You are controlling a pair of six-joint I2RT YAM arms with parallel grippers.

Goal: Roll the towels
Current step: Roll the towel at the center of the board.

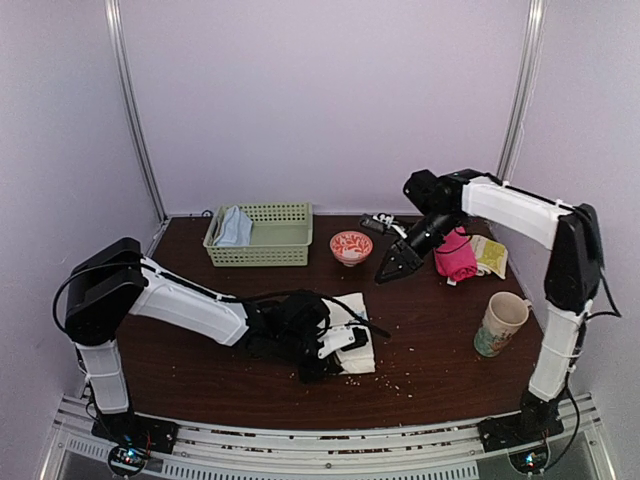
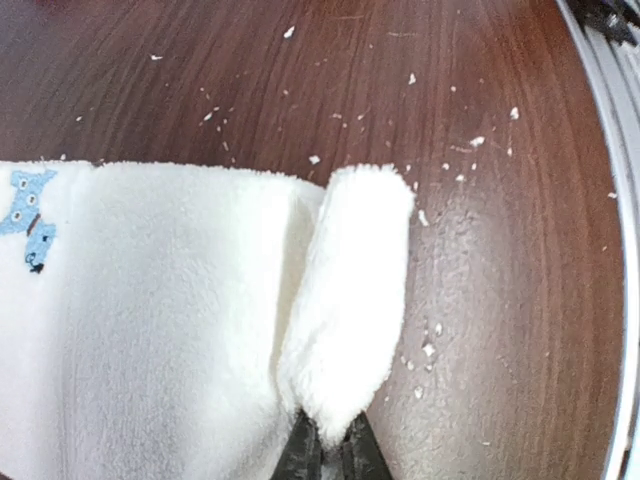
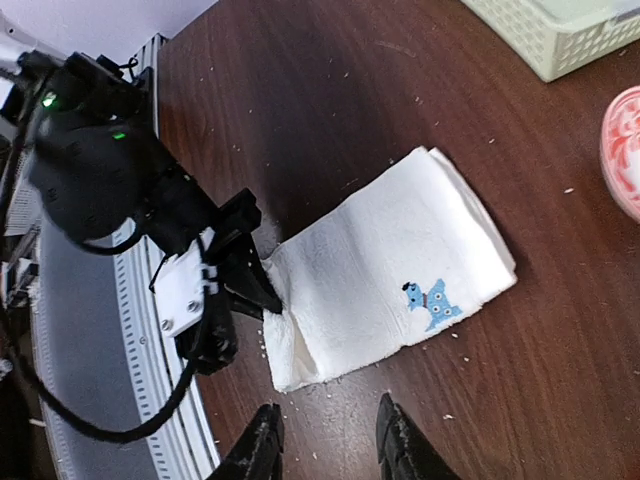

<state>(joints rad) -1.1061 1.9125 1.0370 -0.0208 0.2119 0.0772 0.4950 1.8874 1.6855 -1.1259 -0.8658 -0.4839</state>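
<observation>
I can read no words or numbers anywhere. The white towel [image 3: 400, 260] carries only a small blue dog figure [image 3: 430, 303], with no lettering beside it. The mug [image 1: 500, 325] and the yellow packet [image 1: 492, 255] bear printing, too small and blurred to make out.

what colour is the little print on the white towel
Blue print on the towel; right wrist view.
</observation>
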